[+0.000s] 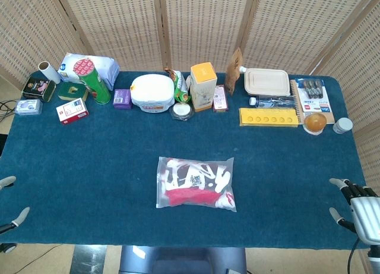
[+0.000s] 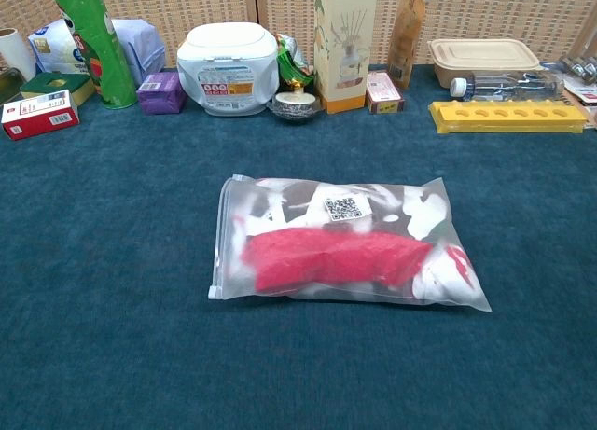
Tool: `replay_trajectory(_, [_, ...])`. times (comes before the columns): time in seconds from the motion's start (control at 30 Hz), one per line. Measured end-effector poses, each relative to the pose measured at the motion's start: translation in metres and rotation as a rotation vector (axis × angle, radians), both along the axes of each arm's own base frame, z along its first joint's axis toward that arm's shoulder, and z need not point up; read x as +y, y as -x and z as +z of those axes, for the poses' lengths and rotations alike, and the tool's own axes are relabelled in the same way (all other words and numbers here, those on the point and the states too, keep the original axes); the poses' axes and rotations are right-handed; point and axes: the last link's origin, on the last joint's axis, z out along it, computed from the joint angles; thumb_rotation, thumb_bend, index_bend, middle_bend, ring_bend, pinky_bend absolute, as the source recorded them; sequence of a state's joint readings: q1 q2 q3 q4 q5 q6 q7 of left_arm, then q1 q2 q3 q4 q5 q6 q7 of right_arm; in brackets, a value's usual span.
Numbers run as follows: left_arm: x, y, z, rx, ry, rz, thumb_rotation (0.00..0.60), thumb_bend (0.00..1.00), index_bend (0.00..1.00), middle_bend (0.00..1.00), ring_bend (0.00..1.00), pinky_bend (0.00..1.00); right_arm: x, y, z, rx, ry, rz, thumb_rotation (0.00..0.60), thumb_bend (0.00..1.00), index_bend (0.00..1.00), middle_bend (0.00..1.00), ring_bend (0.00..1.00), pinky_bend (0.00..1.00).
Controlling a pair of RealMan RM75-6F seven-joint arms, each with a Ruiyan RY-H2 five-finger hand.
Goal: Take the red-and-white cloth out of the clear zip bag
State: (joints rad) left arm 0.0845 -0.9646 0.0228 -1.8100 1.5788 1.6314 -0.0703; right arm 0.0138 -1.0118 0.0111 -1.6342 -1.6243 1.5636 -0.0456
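Note:
The clear zip bag (image 1: 196,183) lies flat in the middle of the blue table (image 1: 89,155), with the red-and-white cloth (image 1: 191,195) folded inside it. The chest view shows the bag (image 2: 345,243) close up, the cloth (image 2: 336,257) filling it, a QR label on top. My right hand (image 1: 356,205) hangs at the table's right front edge, fingers apart, holding nothing, far right of the bag. Only fingertips of my left hand (image 1: 13,202) show at the left front edge, spread and empty. Neither hand appears in the chest view.
A row of goods lines the table's back: green can (image 1: 95,81), white tub (image 1: 152,93), orange-topped carton (image 1: 203,85), yellow tray (image 1: 268,117), beige lunch box (image 1: 267,82), notebook (image 1: 312,98), small boxes at left.

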Motion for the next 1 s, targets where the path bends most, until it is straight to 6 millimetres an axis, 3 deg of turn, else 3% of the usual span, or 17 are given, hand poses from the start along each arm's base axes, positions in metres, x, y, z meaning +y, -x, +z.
replay_trajectory(0.73, [0.000, -0.004, -0.001, -0.001, 0.017, -0.025, 0.396, 0.23, 0.21, 0.31, 0.23, 0.28, 0.001, -0.001, -0.003, -0.013, -0.017, 0.013, 0.599, 0.30, 0.23, 0.32, 0.40, 0.39])
replay_trajectory(1.0, [0.008, -0.012, -0.006, -0.007, 0.052, -0.059, 0.400, 0.23, 0.21, 0.31, 0.23, 0.28, -0.018, -0.025, -0.019, -0.084, -0.105, 0.103, 0.600, 0.29, 0.20, 0.32, 0.40, 0.39])
